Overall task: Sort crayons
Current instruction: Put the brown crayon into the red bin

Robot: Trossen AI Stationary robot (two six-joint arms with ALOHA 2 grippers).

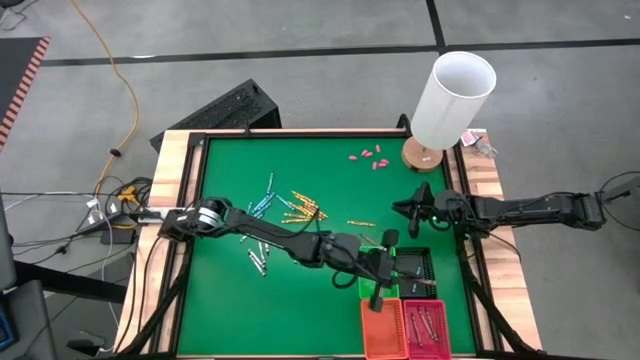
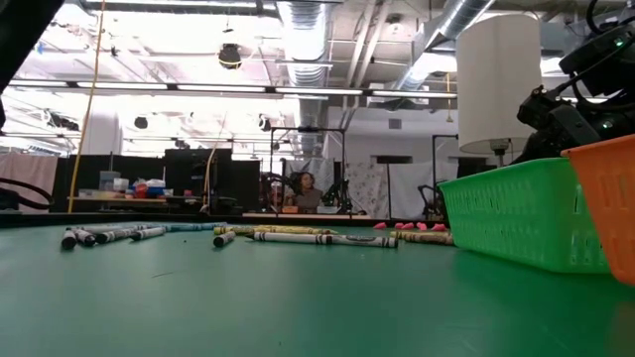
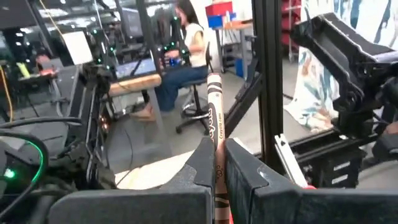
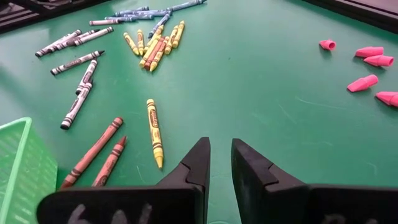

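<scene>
My left gripper (image 1: 379, 288) reaches level from the table's left over the baskets at the near right and is shut on a brown crayon (image 3: 215, 112). Loose crayons lie flat on the green mat: yellow-orange ones (image 1: 302, 209), light blue ones (image 1: 265, 193) and grey-white ones (image 1: 256, 258). A yellow one (image 4: 154, 132) and two brownish-red ones (image 4: 93, 152) lie just ahead of my right gripper (image 4: 221, 149). That gripper waits near the table's right edge (image 1: 412, 210), its fingers a narrow gap apart with nothing between them. My left gripper pinches the brown crayon between its two fingers, on the paper-wrapped shaft below its middle (image 3: 217, 148). The fingers come level from the table's left and lie across the crayon. The crayon stands roughly upright, its longer end above the fingers, lifted clear of the mat.
Four small baskets stand together at the near right: green (image 1: 372, 283), black (image 1: 418, 265), orange (image 1: 384, 330) and pink (image 1: 428, 330) with crayons in it. Stubby pink pieces (image 1: 368, 156) lie at the far side. A tall white cylinder (image 1: 455, 95) stands at the far right corner.
</scene>
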